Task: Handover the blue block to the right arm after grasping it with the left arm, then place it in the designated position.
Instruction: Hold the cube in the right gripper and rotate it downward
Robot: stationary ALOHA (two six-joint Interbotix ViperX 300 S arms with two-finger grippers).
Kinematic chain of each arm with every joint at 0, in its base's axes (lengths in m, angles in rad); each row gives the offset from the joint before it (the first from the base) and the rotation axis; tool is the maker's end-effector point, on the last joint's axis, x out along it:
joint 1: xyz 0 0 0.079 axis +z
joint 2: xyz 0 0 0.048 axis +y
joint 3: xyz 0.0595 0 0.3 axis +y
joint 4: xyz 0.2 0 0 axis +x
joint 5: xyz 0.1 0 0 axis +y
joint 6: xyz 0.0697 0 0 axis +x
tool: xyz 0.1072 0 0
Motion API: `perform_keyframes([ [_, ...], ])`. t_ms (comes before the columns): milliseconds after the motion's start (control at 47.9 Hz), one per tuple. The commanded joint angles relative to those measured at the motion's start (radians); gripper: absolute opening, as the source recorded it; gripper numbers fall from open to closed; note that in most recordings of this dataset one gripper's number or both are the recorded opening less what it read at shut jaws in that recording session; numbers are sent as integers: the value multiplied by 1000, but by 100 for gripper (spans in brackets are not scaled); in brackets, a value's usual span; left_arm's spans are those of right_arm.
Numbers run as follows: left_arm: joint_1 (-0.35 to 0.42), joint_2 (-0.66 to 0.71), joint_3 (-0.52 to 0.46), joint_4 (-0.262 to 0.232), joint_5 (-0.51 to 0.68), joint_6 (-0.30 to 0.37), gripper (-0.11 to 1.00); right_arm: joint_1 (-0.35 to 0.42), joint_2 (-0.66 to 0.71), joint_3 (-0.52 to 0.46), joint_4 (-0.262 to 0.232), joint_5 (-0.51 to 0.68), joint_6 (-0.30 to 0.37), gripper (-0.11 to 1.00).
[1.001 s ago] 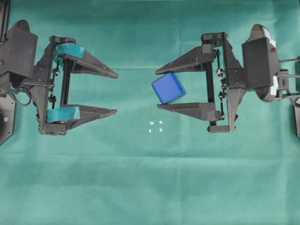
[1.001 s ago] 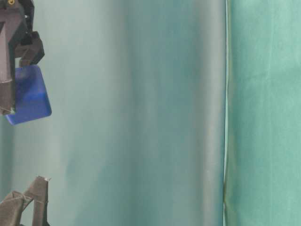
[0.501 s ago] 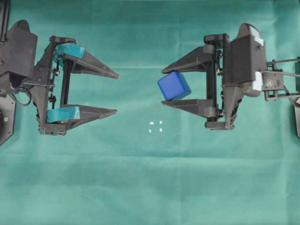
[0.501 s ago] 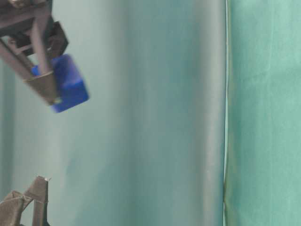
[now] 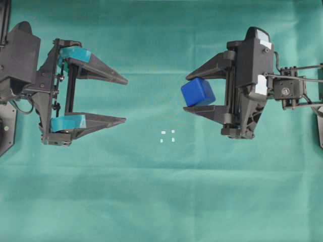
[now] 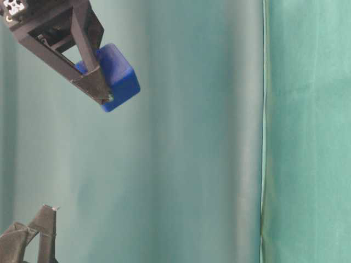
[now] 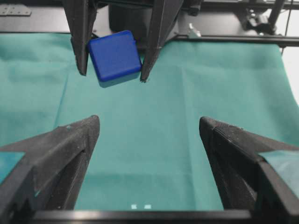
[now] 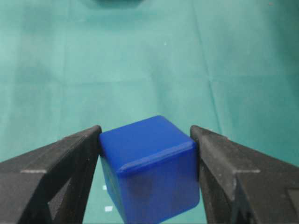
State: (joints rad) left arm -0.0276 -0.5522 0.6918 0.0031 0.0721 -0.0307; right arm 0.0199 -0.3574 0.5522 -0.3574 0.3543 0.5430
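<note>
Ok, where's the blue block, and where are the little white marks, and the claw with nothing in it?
blue block (image 5: 198, 92), overhead view, its top face.
white marks (image 5: 167, 136), overhead view, middle of the small square.
left gripper (image 5: 125, 99), overhead view, the gap between its open tips.

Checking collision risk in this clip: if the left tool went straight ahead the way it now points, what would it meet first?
Probably the blue block, held between the right tool's tips facing it. The left tool stands open, with only green cloth showing between. Relative height is unclear.
</note>
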Motion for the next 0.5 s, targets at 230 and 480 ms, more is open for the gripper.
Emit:
perform_keyframes([
  [230,2,-5,-18,0,-5,-2,100,2,-17,-18,5,-2,5,64],
  [480,2,-5,-18,0,-5,-2,100,3,8,-9,5,-17,5,64],
])
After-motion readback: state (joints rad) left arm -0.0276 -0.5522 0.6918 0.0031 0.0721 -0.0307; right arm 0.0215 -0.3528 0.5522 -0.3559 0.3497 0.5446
